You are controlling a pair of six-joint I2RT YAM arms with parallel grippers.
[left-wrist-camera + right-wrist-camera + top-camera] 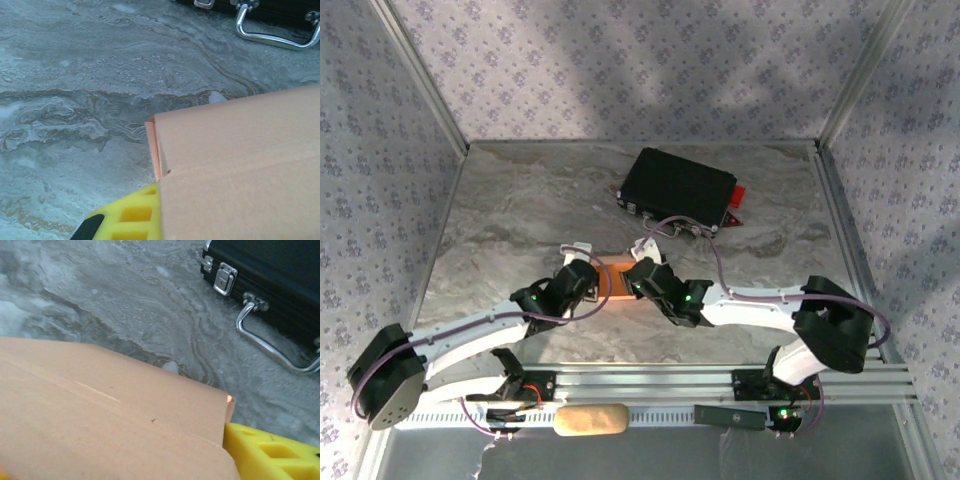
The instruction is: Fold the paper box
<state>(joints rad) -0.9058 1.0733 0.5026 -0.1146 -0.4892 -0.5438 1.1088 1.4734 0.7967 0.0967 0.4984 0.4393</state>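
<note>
- Left gripper (592, 283): closed. In the left wrist view one yellow finger (131, 220) shows at the bottom edge, pressed against the box (240, 165). The card covers the other finger, and the grip is on a thin card panel at the box's left end.
- Right gripper (642, 278): jaws apart. In the right wrist view its yellow finger (270, 455) sits far out at the lower right, just beside the card edge. The box (100, 415) lies across the gap, and nothing is clamped.
- Box (617, 282): thin salmon-tan card, matte and unprinted. It is held above the table between the two grippers, near the middle and toward the near side.
- Box, left wrist view: a broad flat panel with a crease running across it. At its left edge a narrow flap is tucked behind, showing as a thin paler strip.
- Box, right wrist view: a wide smooth face with one faint fold line and a rounded far-right corner.
- Whether all sides are closed cannot be told.
- Table (520, 200): grey-brown marbled surface, walled by patterned panels.
- Case (680, 188): black, well behind the box just right of centre. It has a chrome latch (224, 279) and a wire handle (270, 347) facing the grippers.
- Block (591, 420): tan and oblong, on the rail between the arm bases.
</note>
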